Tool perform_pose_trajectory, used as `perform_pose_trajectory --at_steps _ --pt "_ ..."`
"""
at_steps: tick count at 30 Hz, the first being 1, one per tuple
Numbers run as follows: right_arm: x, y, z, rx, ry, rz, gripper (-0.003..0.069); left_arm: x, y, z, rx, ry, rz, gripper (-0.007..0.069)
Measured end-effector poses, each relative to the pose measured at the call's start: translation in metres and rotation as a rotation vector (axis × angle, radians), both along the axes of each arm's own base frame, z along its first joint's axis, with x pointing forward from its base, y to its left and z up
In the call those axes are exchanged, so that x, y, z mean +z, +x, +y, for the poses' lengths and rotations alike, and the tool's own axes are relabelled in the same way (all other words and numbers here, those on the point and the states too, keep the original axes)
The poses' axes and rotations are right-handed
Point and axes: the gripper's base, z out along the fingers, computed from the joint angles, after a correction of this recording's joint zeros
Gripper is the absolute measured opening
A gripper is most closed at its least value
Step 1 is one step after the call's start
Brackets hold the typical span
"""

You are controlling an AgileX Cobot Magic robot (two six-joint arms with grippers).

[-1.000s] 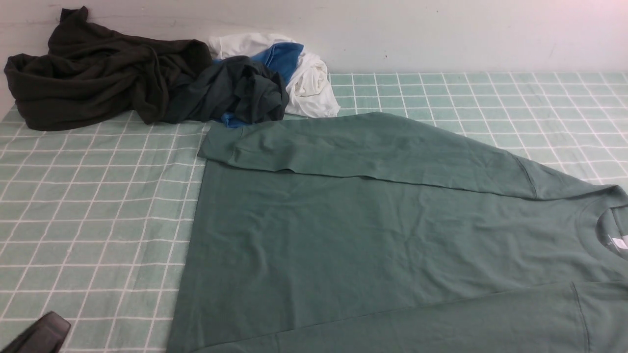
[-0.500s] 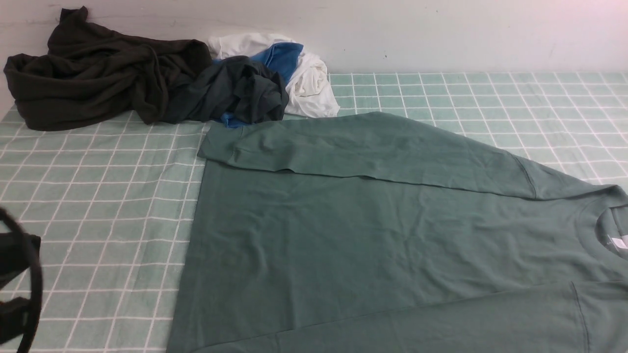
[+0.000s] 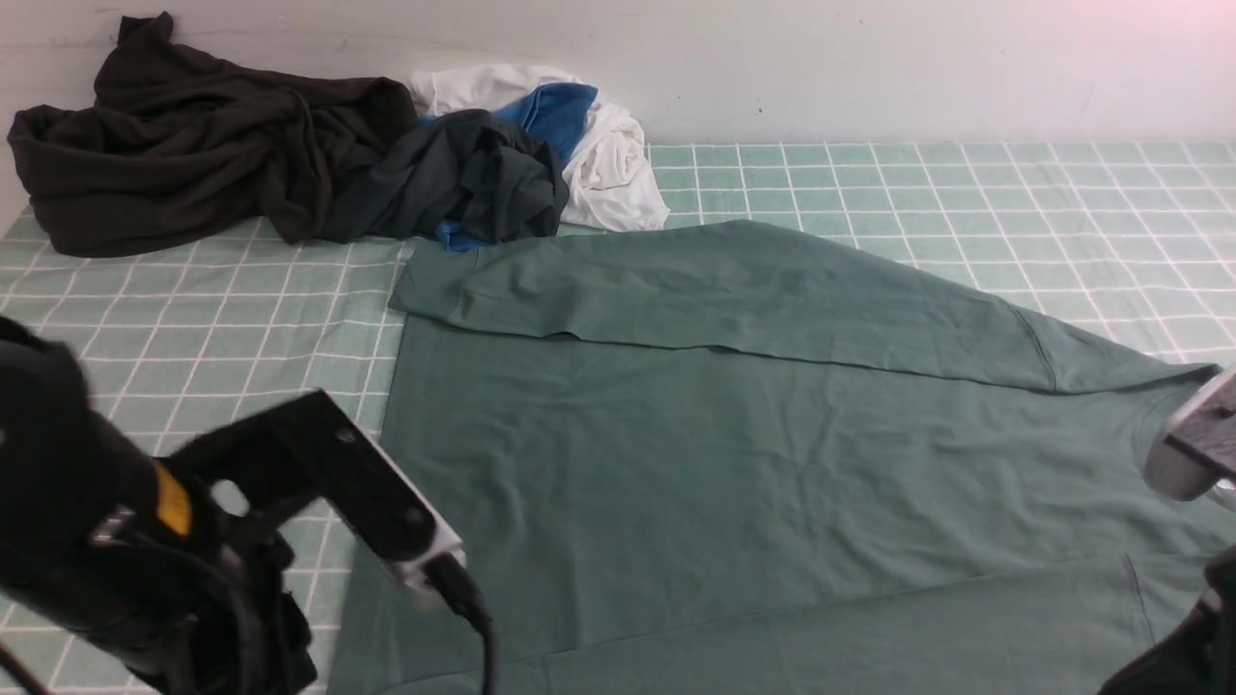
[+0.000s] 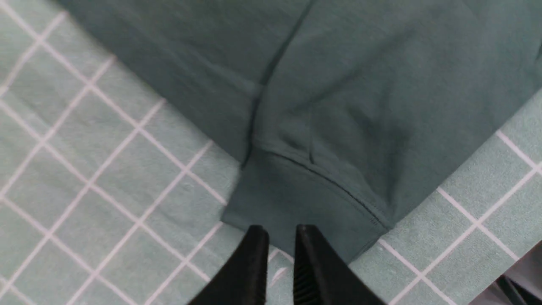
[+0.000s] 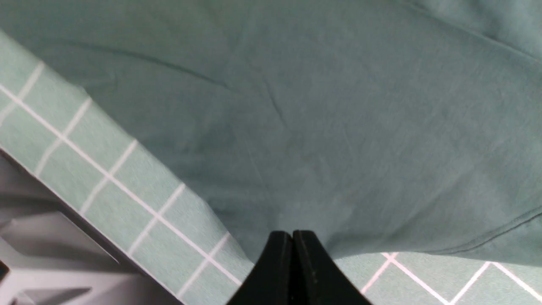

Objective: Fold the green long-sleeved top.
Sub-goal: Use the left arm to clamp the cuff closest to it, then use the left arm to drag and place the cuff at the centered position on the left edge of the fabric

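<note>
Left claw well above the cuff, black fingers parted just a crack, nothing between them, tips hanging over the cuff's edge where it meets the checked cloth. Right claw clenched tight, fingers pressed flat together, tips hovering well above the near edge of the top. Can't tell whether any fabric is nipped there. Top lies spread flat on the checked cloth, filling the middle and right of the front view, shoulders toward the right. Far sleeve is folded across the body, near sleeve lies along the front edge. Back left against the wall, a heap: dark garment, blackish-green garment, blue cloth, white cloth, just beyond the far sleeve's end.
</note>
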Motion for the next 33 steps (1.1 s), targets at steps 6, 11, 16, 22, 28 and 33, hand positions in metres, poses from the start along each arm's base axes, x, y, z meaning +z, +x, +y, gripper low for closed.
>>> perform_pose_trajectory --at_steps 6,11,16,22,28,33 --pt "0.000 0.000 0.002 0.016 -0.013 -0.017 -0.0014 -0.047 0.022 -0.023 -0.043 0.071 0.116 0.0250" --pt "0.001 0.002 0.002 0.011 -0.007 -0.037 -0.0014 -0.075 0.039 -0.031 -0.050 0.092 0.107 0.0342" --pt "0.001 0.003 0.003 0.007 -0.002 -0.052 -0.0014 -0.092 0.047 -0.036 -0.049 0.092 0.105 0.0356" --pt "0.002 0.004 0.003 0.004 0.003 -0.066 -0.0014 -0.103 0.048 -0.037 -0.045 0.114 0.158 0.0258" --pt "0.001 0.008 0.000 -0.022 -0.022 -0.084 -0.0014 -0.086 0.054 -0.040 -0.050 0.123 0.175 0.0013" --pt "-0.008 0.026 -0.016 -0.231 -0.095 -0.081 -0.0014 -0.054 0.066 -0.045 -0.067 0.141 0.147 -0.0001"
